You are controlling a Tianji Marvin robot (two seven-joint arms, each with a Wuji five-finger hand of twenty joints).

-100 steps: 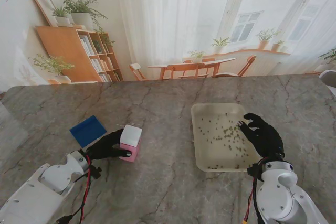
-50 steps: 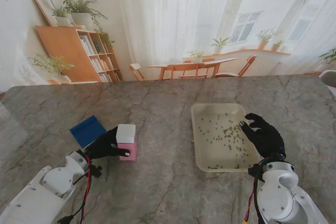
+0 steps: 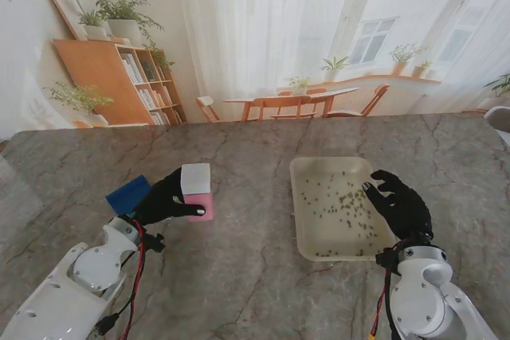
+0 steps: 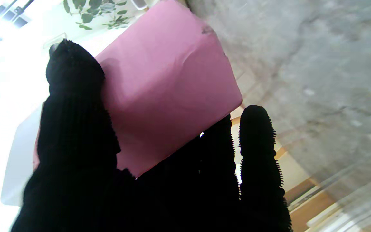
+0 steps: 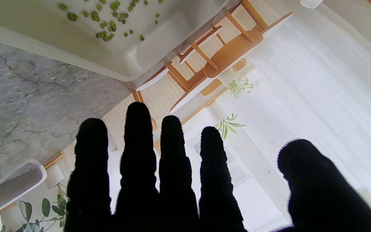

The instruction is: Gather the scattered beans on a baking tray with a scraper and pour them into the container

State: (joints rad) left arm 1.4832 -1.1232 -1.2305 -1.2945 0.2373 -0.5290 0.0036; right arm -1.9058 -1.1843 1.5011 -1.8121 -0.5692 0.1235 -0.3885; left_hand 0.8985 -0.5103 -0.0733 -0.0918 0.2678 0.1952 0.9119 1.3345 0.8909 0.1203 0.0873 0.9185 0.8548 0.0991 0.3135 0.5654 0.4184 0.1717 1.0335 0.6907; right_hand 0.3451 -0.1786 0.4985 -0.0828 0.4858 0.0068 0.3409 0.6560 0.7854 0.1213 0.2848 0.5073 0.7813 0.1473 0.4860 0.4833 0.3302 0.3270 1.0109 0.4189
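Observation:
A pink container with a white top [image 3: 197, 192] is gripped in my left hand [image 3: 163, 199], lifted off the table and tilted; the left wrist view shows its pink underside [image 4: 169, 87] between thumb and fingers. Partly hidden behind that hand lies the blue scraper [image 3: 126, 193]. On the right sits the cream baking tray [image 3: 307, 232] with several green beans [image 3: 343, 205] scattered in it. My right hand [image 3: 398, 203] hovers at the tray's right rim, open, fingers spread, holding nothing. Tray [image 5: 76, 48] and beans [image 5: 108, 22] also appear in the right wrist view.
The grey marble table [image 3: 255, 276] spans the whole view. Both arms rise from the near corners.
My left hand has lifted the pink container off the table and carried it slightly farther from me, covering part of the blue scraper. The right hand has stayed put.

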